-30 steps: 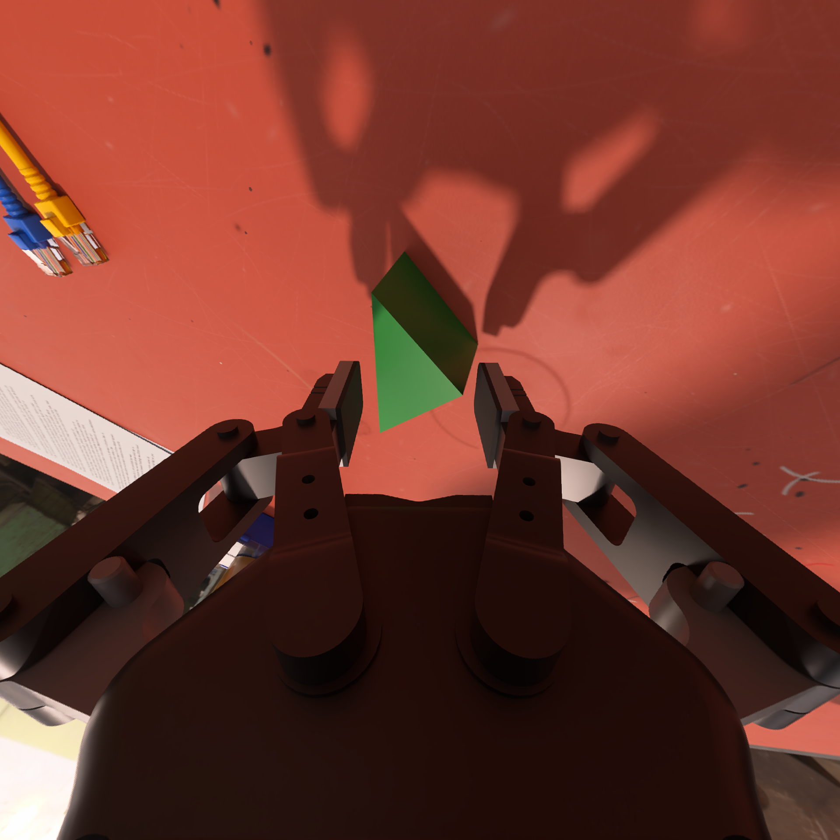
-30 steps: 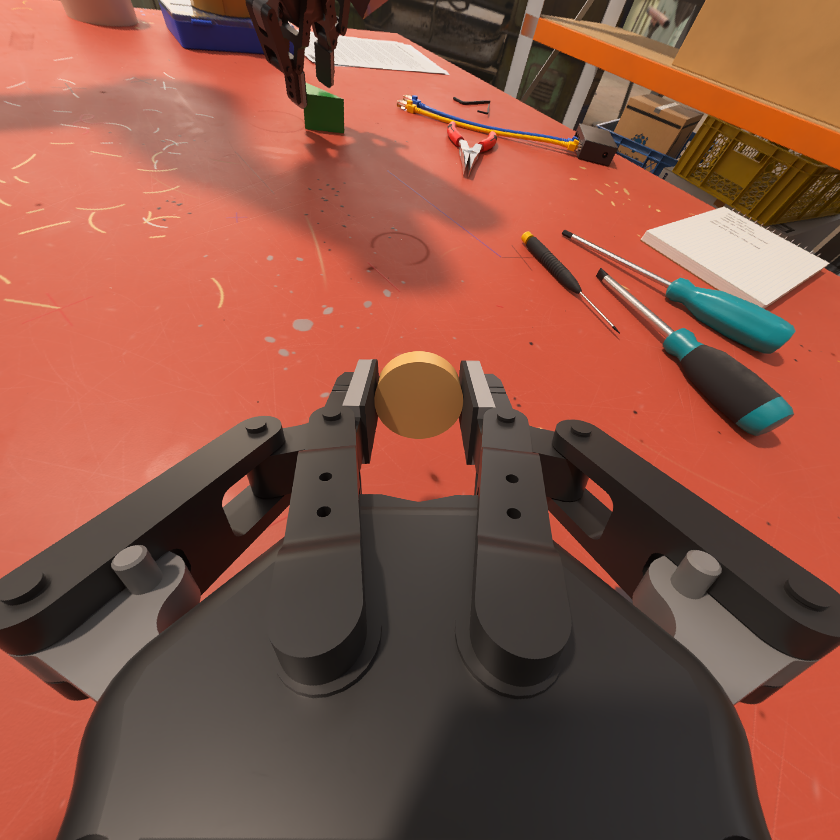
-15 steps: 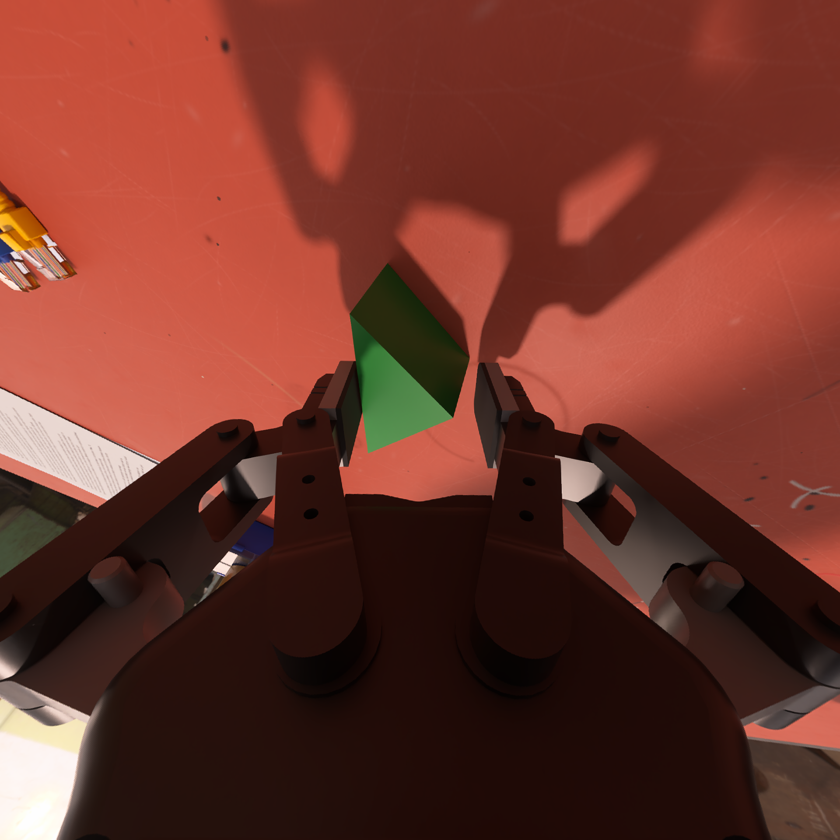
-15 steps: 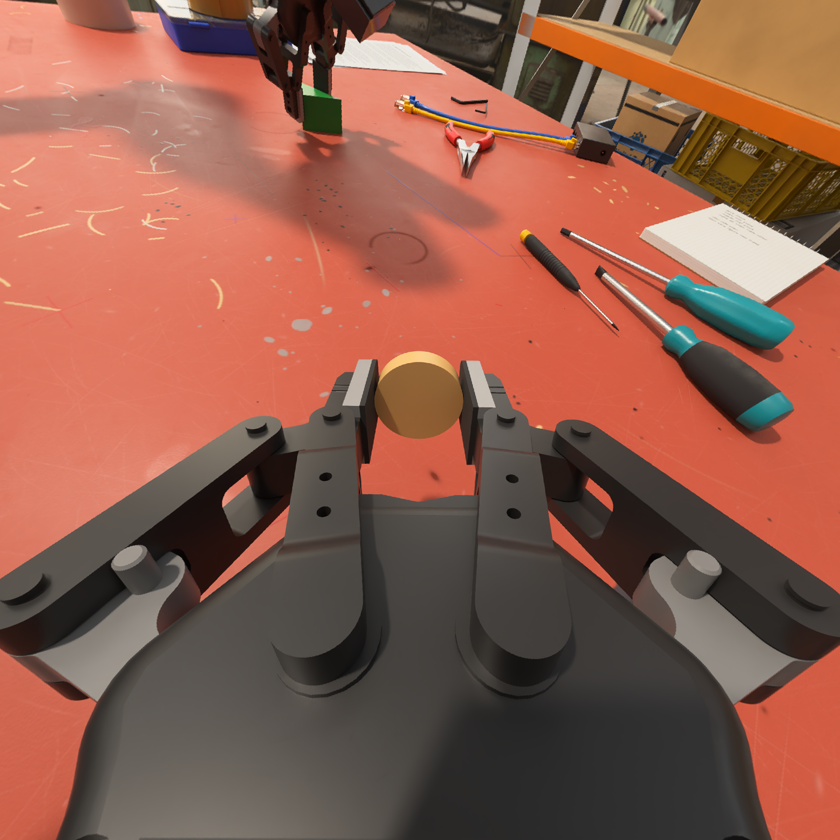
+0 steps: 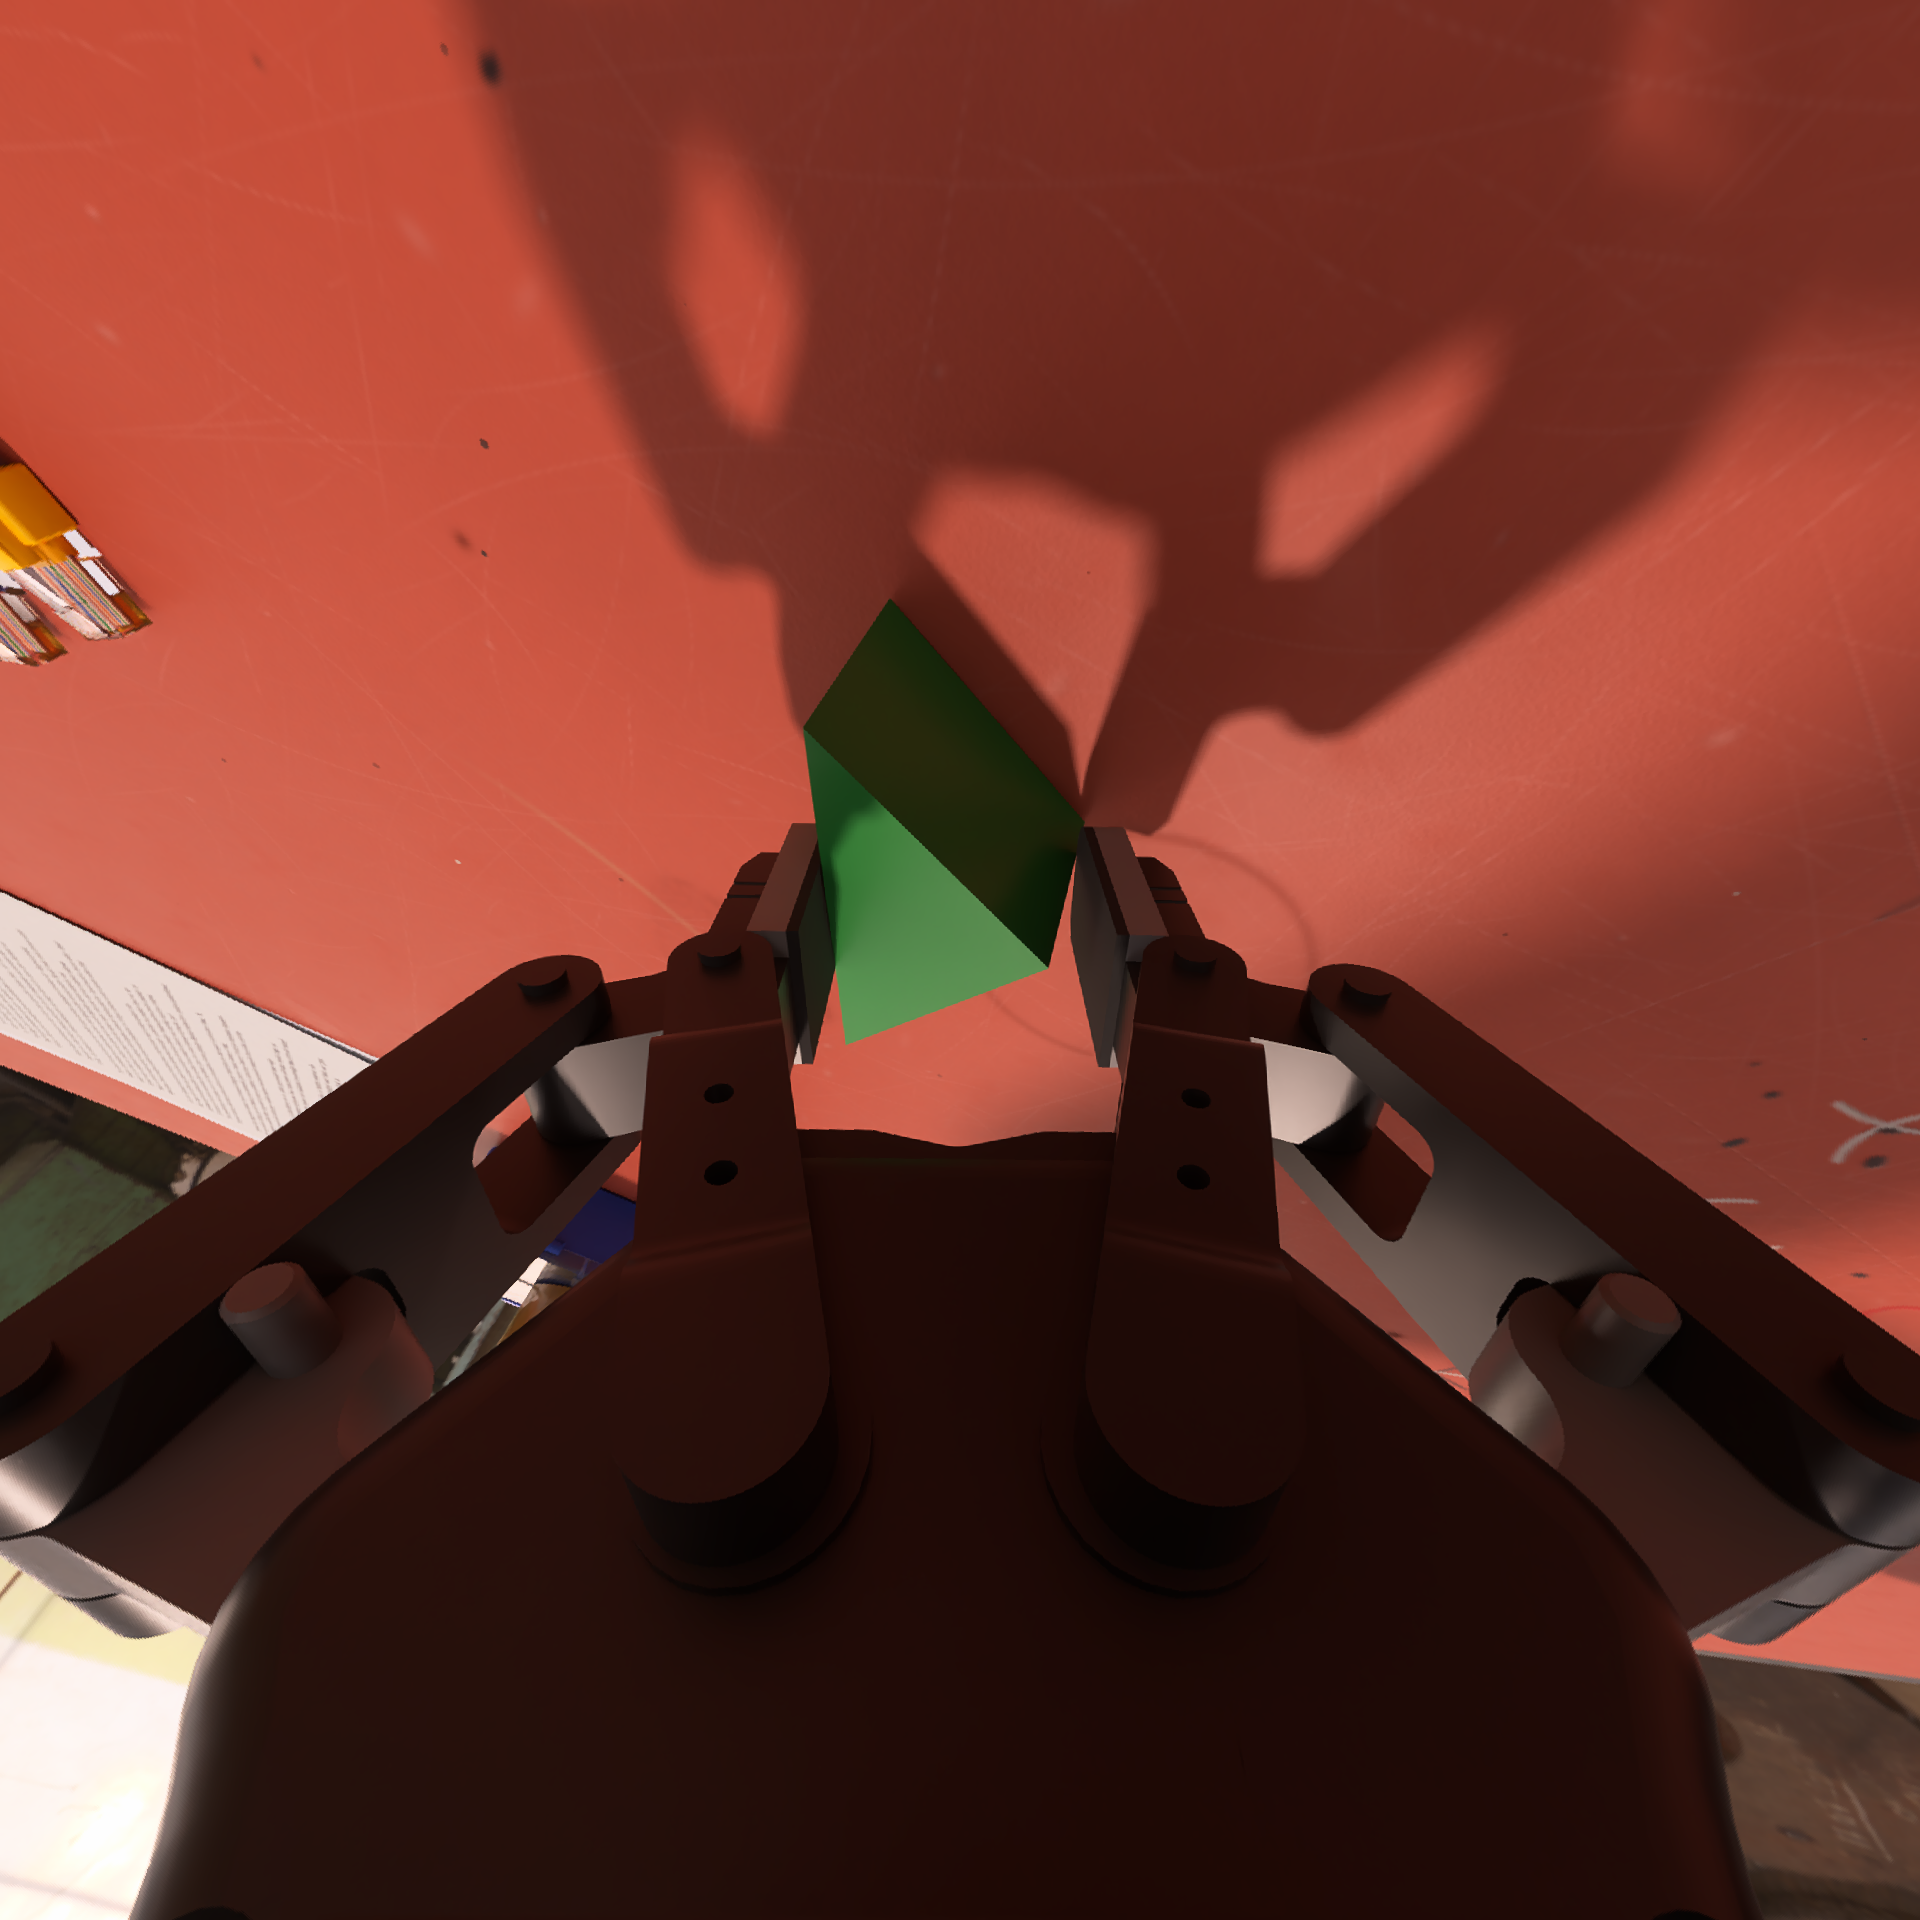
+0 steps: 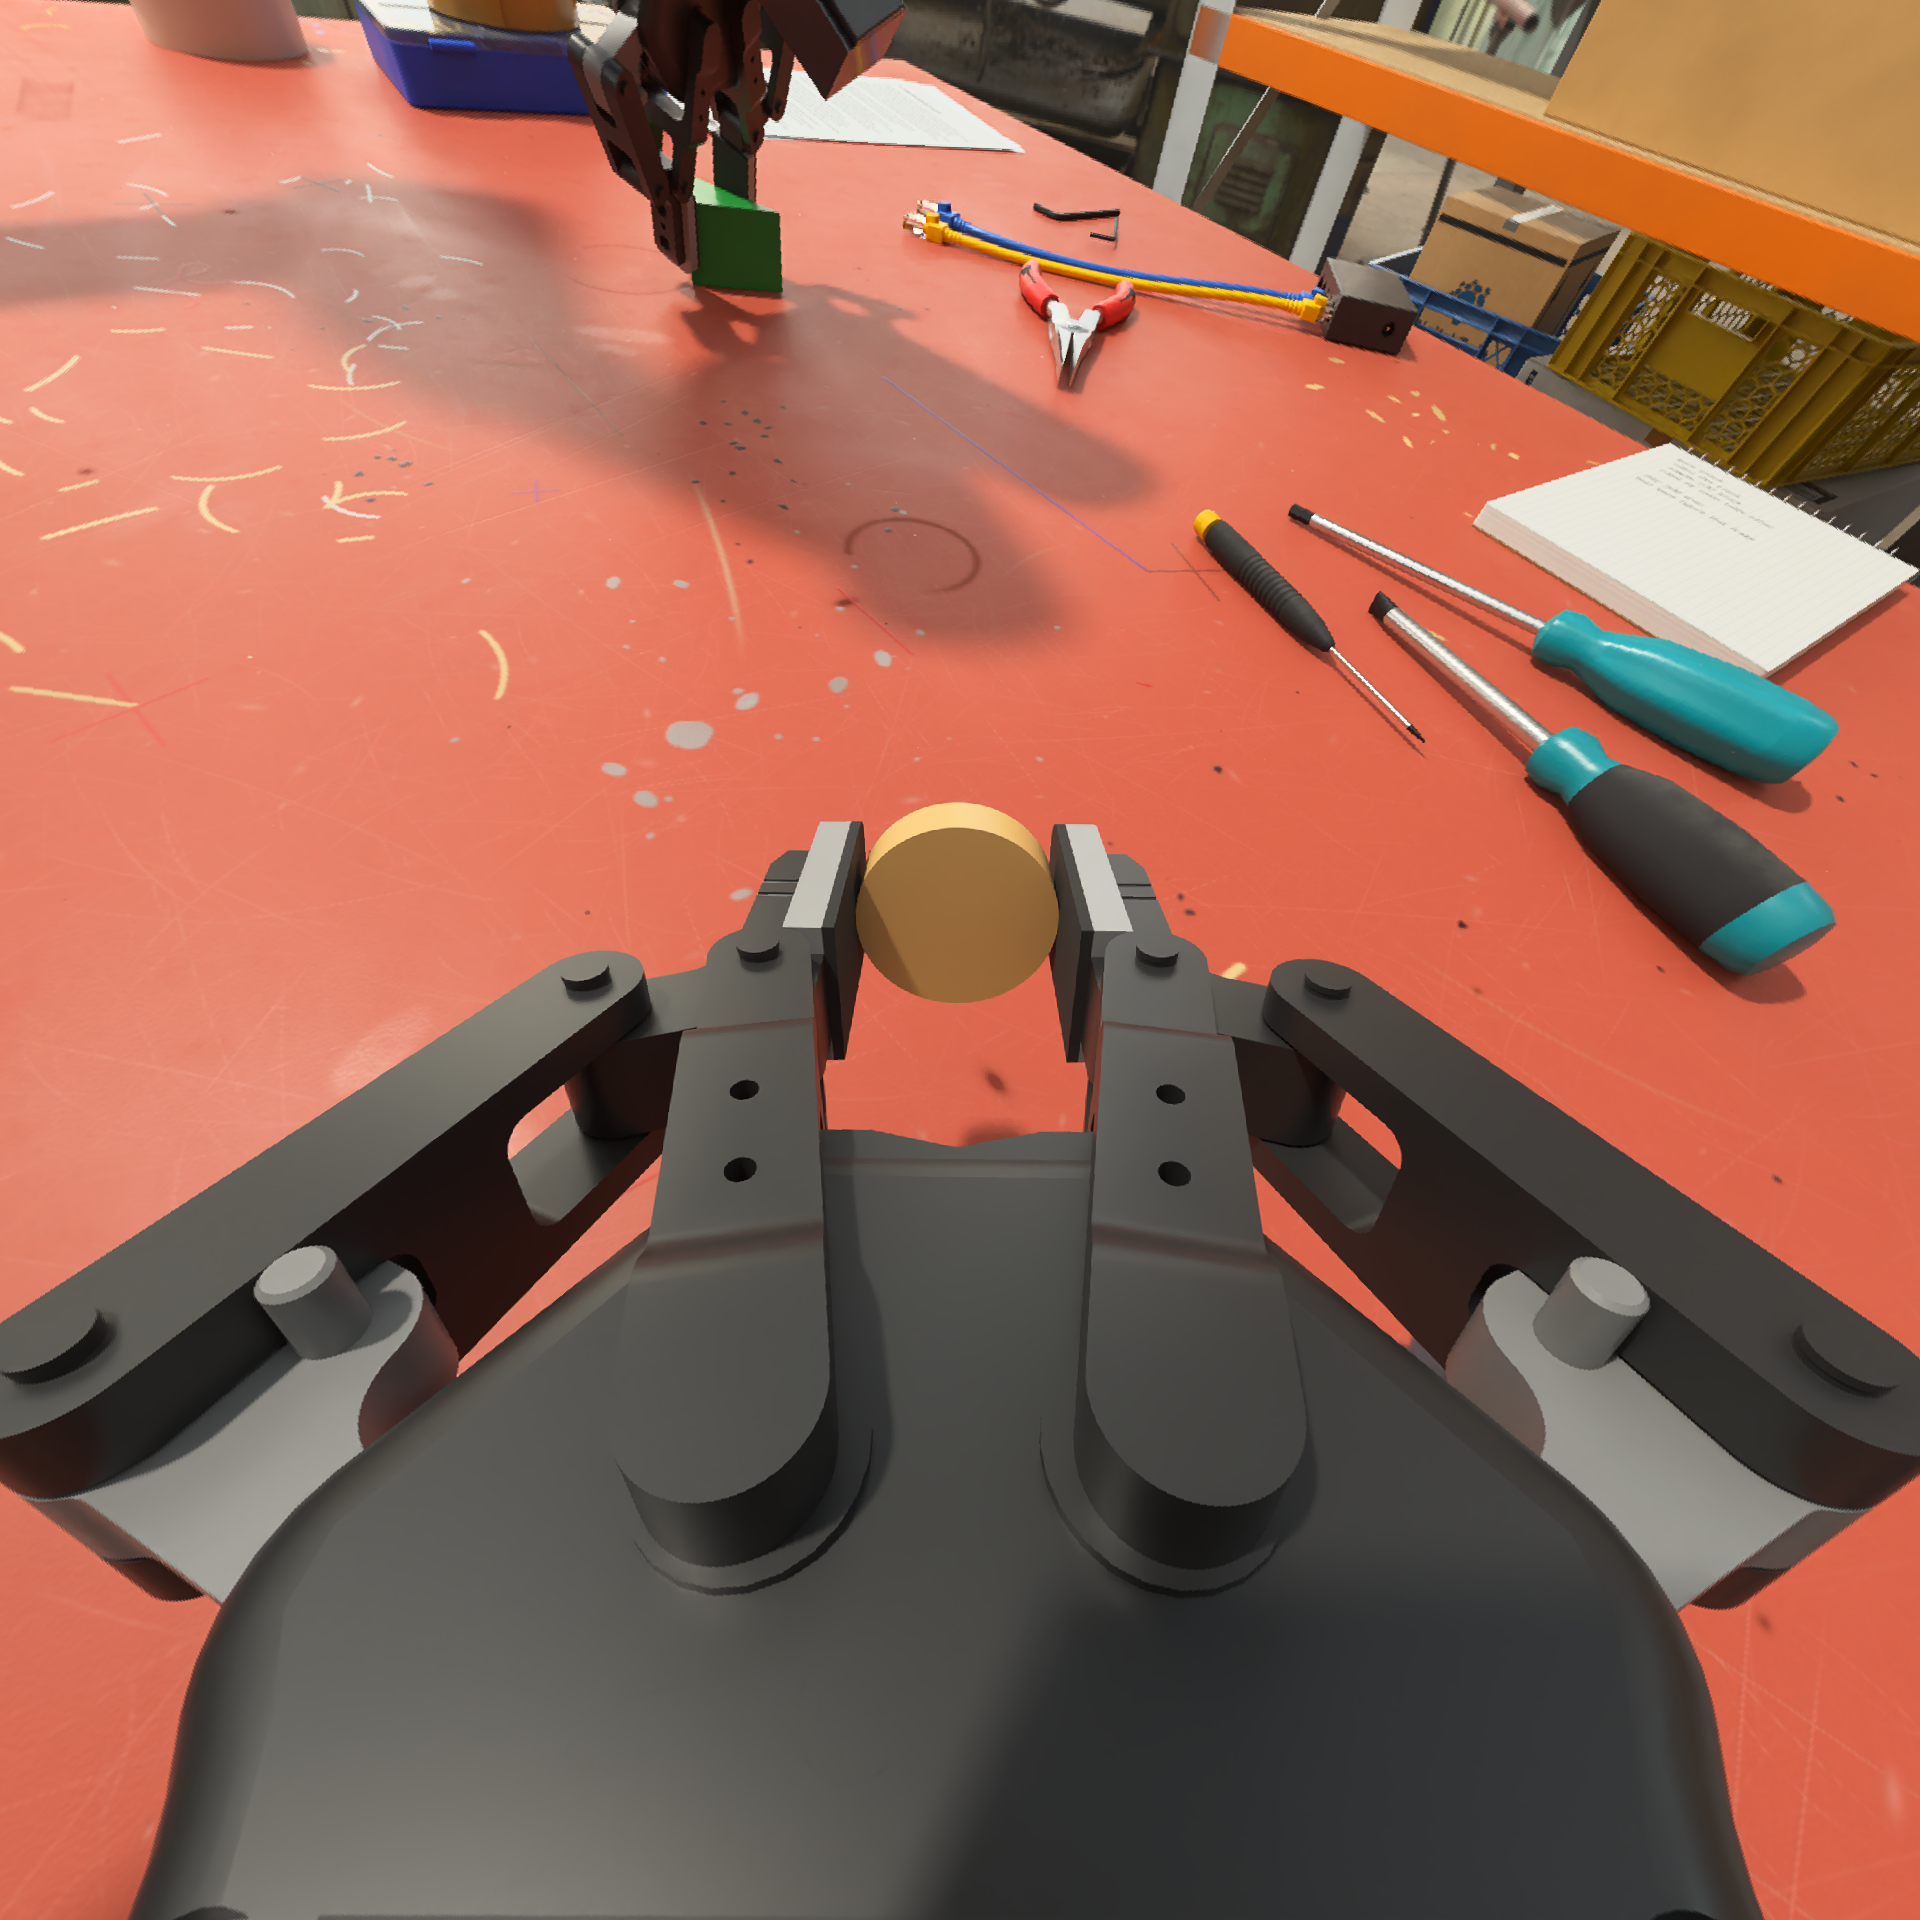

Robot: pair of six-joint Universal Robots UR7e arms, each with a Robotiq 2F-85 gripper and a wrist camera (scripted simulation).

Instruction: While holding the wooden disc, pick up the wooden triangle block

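Note:
The wooden triangle block (image 5: 935, 894) is green and sits between the pads of my left gripper (image 5: 948, 935), which is shut on it, with both pads touching its sides. In the right wrist view the block (image 6: 740, 244) is at the far end of the red table (image 6: 416, 831), low at the surface under the left gripper (image 6: 691, 234). I cannot tell whether it is off the table. My right gripper (image 6: 956, 914) is shut on the round tan wooden disc (image 6: 956, 904) and holds it above the table near the front.
Red-handled pliers (image 6: 1075, 317) and yellow and blue cables (image 6: 1122, 270) lie right of the block. Three screwdrivers (image 6: 1662, 686) and a notepad (image 6: 1694, 561) lie at the right. A blue box (image 6: 468, 62) and a paper sheet (image 6: 894, 109) are at the back.
My left gripper has come down around the triangle block and its fingers have drawn in against it. The right gripper and the disc have moved only slightly.

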